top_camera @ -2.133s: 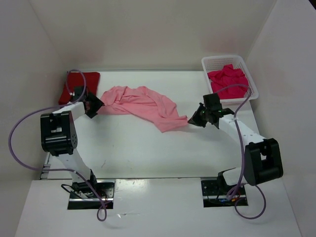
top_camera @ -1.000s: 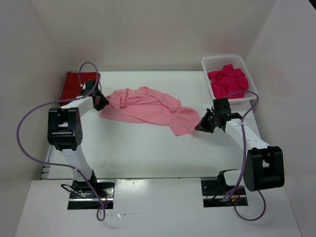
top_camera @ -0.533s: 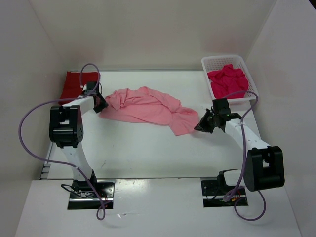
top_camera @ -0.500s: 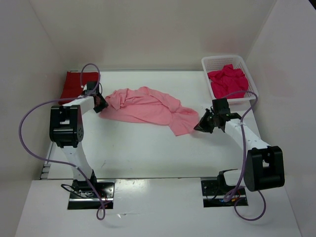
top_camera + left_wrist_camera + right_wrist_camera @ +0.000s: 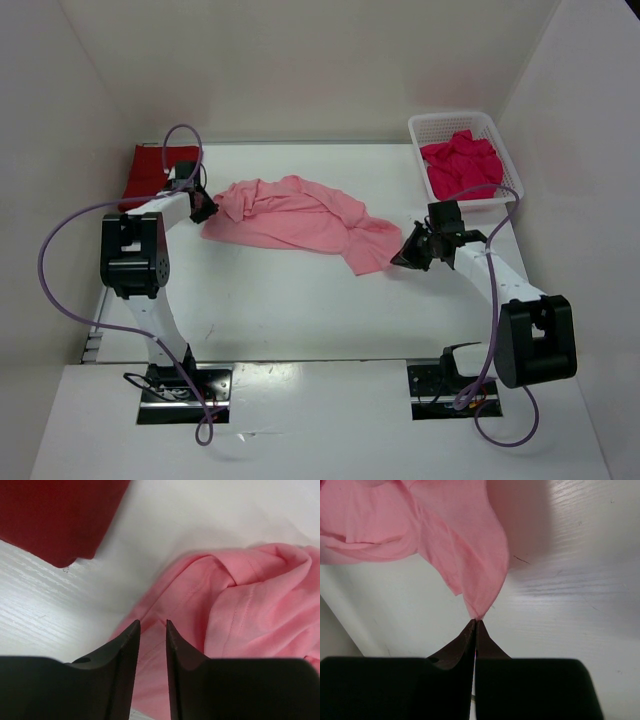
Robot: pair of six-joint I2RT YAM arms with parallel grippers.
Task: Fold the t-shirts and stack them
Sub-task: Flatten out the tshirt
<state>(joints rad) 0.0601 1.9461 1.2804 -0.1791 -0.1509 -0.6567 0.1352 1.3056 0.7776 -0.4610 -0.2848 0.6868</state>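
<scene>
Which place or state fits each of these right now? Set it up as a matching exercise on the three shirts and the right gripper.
Column one:
1. dark red shirt
2. pink shirt
3. crimson shirt
4. right gripper

Column two:
A. in the white basket
B. shut on a corner of pink cloth
C. folded at the far left of the table
D. crumpled mid-table

Pairs: 1-C; 2-D; 3-A; 4-B

White lattice basket [image 5: 452, 119] at the table's [image 5: 300, 310] far right corner
</scene>
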